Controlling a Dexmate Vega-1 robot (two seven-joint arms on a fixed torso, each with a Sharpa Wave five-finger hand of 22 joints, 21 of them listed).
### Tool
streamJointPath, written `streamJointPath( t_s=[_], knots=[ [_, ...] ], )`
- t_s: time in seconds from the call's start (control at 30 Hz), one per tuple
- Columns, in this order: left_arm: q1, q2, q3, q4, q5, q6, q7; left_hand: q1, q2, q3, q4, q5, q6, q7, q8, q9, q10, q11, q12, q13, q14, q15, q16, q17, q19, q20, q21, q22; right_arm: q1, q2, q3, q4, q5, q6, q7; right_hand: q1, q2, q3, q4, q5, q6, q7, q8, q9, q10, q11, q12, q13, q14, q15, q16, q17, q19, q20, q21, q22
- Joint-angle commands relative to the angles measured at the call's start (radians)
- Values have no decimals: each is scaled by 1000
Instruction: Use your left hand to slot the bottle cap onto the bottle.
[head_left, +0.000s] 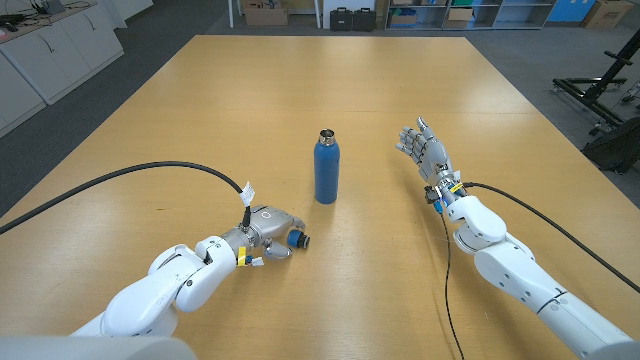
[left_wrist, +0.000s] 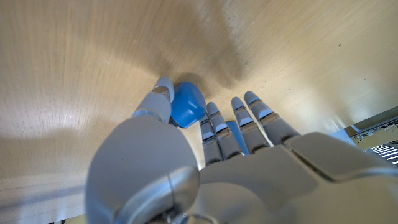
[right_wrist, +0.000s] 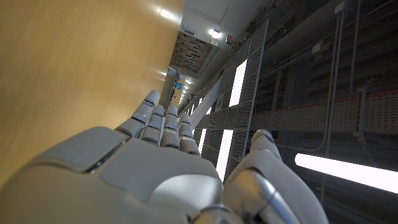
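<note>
1. The left robot hand (head_left: 268, 232) is low over the near left part of the wooden tabletop (head_left: 200, 110), fingers bent down toward the wood. Its tips meet a small blue bottle cap (head_left: 298, 239). From the left wrist view the cap (left_wrist: 187, 104) sits on the wood between the thumb and the other fingers (left_wrist: 214, 121), touching them; whether it is truly pinched or just touched, I cannot tell.
2. A black cable (head_left: 120, 180) arcs across the tabletop from the left edge to that wrist.
3. Just right of the hand and further back, a blue bottle (head_left: 326, 168) stands upright near the middle of the tabletop, its dark neck open and uncapped. It is apart from the cap and from both hands.
4. Right of the bottle, the right robot hand (head_left: 428, 152) is raised on its edge with fingers spread and pointing away, holding nothing. The right wrist view shows its fingers (right_wrist: 163, 121) straight and apart.
</note>
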Motion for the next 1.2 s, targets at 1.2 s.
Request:
streamJointPath(
  t_s=[1.2],
  knots=[
    [-35,67,65,-8,-138,135,195,74,129,85,-7,23,278,-54,99,-1,285,-34,46,0,153,-180,18,6,61,-23,3,-2,7,4,-6,17,6,11,11,4,13,-2,-4,5,10,-4,-2,3,11,0,4,3,7,6,-2,2,3,6,-13,2]
  ],
)
